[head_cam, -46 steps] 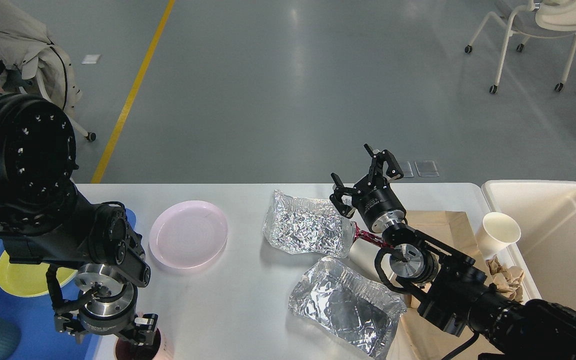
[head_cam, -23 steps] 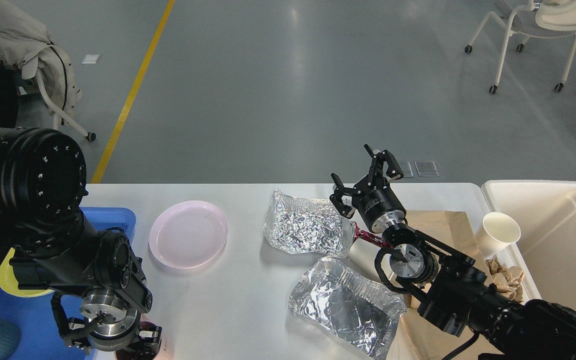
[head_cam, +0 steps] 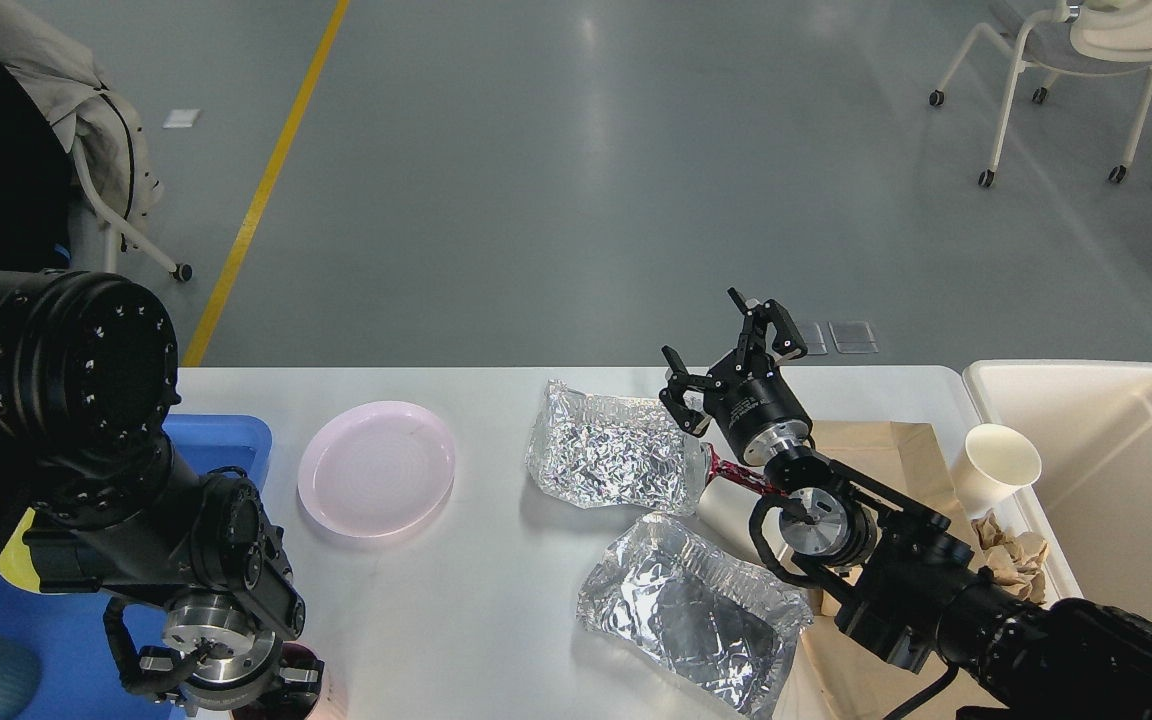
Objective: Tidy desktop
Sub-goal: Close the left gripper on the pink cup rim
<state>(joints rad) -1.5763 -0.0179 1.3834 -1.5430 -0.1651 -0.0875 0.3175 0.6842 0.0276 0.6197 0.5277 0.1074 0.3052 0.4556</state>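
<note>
Since a second ago our left arm has lowered its gripper, while our right arm has not shifted. We see the grey floor fill the upper half, crossed by a yellow line, with a white wheeled chair at top right and a pale coat draped over another chair at top left. Below it our surface, the desktop, spans the lower half, white with a rounded far corner. A cream bin stands at its right end, and the blue tray at its left end holds a yellow plate, mostly hidden behind our left arm. On the surface lie brown paper, two crumpled foil pieces, the far foil and the near foil, and a pink plate. A white paper cup stands by the bin, with crumpled brown paper just beside it. Our right gripper hangs over the far edge, jaws spread wide and empty. Our left gripper is cut off by the bottom edge over a dark-filled cup; we cannot tell how its jaws stand
</note>
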